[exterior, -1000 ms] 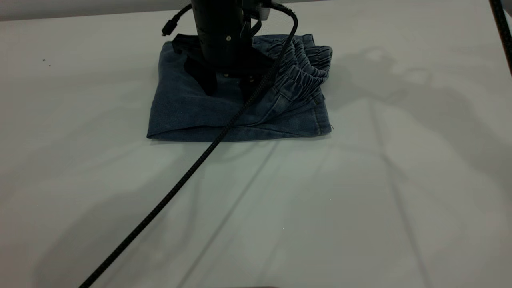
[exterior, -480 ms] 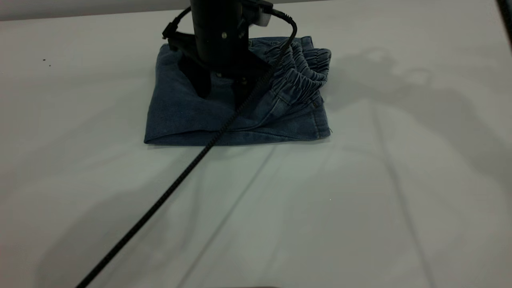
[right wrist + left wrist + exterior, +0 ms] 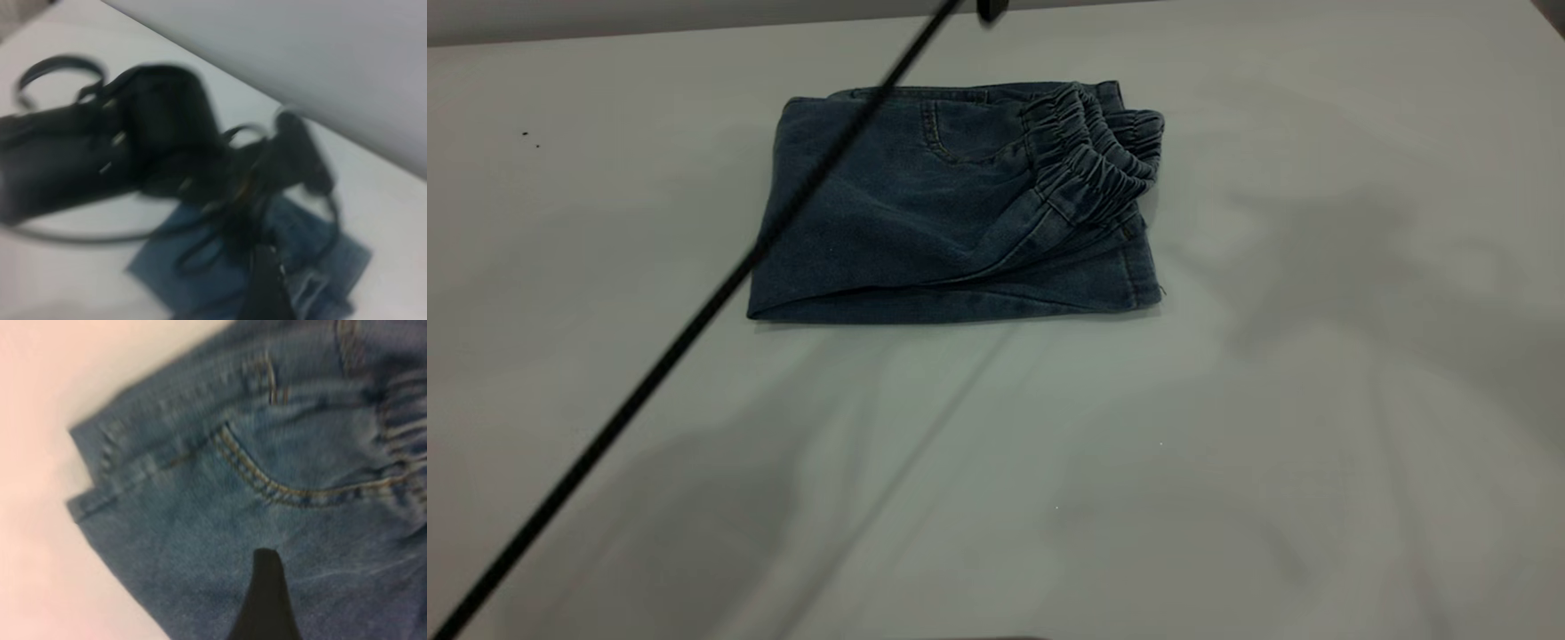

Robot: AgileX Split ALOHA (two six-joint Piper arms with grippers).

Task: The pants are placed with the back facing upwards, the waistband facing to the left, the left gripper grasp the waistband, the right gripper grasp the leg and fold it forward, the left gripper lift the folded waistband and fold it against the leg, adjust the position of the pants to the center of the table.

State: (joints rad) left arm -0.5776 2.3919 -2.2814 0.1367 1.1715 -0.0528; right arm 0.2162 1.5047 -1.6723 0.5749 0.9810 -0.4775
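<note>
Pants: the pants [image 3: 951,209] lie folded into a compact packet on the tabletop [image 3: 1227,444], directly under the left tool

Waistband: the waistband [image 3: 1094,156] rests gathered on top, over the leg layer, toward the right tool's side

Left tool: the left tool [image 3: 260,200] was down on the fabric a second ago; now it is raised clear, well above the denim, holding nothing; its opening I cannot tell

Right tool: off the cloth, moving up and away; its grip is unclear

Cable: a black cable [image 3: 694,311] crosses the packet

Meaning: both folds look finished; only centring may remain
</note>
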